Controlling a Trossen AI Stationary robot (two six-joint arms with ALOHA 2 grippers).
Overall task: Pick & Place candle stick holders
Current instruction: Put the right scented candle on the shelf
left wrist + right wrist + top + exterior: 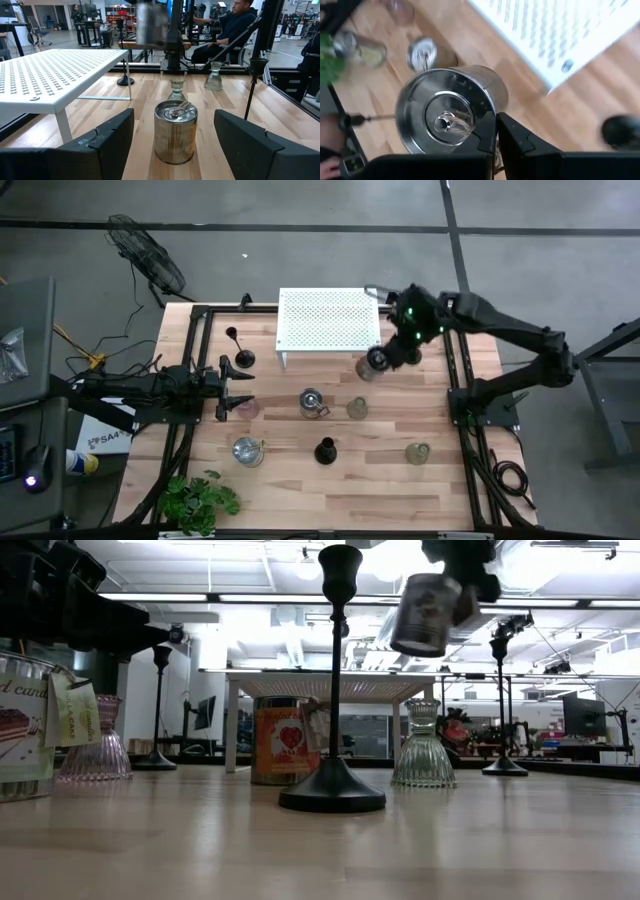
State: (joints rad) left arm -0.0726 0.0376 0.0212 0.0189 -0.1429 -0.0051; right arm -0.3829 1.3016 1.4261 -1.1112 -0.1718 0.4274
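Carrying a silver tin candle holder (451,110) clear of the table, the right gripper (385,358) hangs just off the near corner of the white perforated stand (328,320), its fingers pinched together on the tin's rim so the can dangles tilted beneath them. Gripping the thin lip is probably the only purchase a can this wide allows, and the height keeps it above the holders below. The left gripper (172,145) waits low at the table's left side with its fingers apart, facing a second tin candle (174,131) just ahead of it. Past that tin stand a greenish glass cup (177,89) and, to one side, a slim black stick (251,85).
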